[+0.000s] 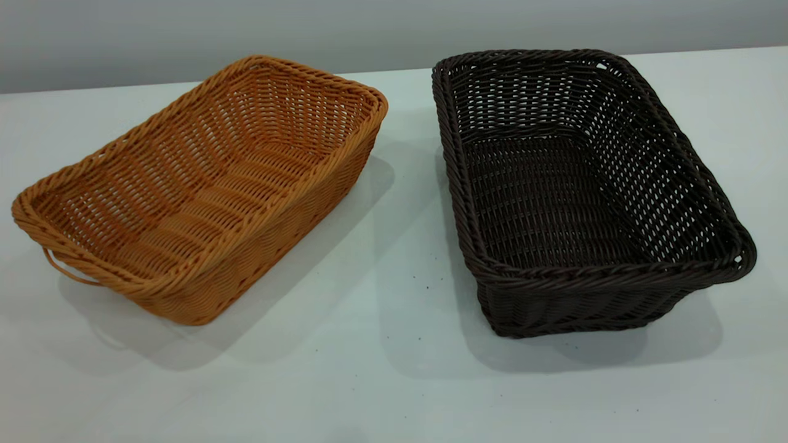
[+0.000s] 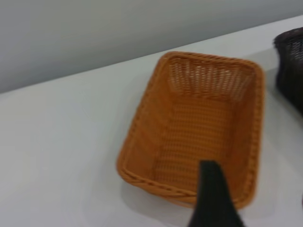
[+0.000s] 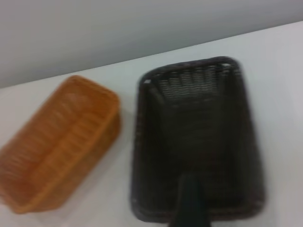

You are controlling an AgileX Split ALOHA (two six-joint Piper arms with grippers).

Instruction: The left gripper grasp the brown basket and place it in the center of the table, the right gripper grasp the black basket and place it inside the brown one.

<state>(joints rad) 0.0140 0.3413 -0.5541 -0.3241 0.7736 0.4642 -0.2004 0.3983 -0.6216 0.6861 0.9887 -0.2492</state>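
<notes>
Baskets sit side by side on the table (image 1: 394,381), both upright and empty: the brown basket (image 1: 203,184) toward my left side, angled, with its small loop handle (image 1: 64,271) at the near end, and the black basket (image 1: 578,191) toward my right, the two near each other but not touching. From my left wrist I look down on the brown one, my left gripper (image 2: 215,198) held high and short of it; only one dark finger shows, but those fingers are spread, and they hold nothing that I can see. Likewise my right gripper (image 3: 189,203) is held high and short of the black basket, one finger visible, state unclear. Neither basket has been taken up yet. I judge this open weave to be light and fairly stiff, a little springy, and not slippery. The braided rim looks the soundest hold: I would pinch a wall just below it, midway along a side, so the basket hangs level.
</notes>
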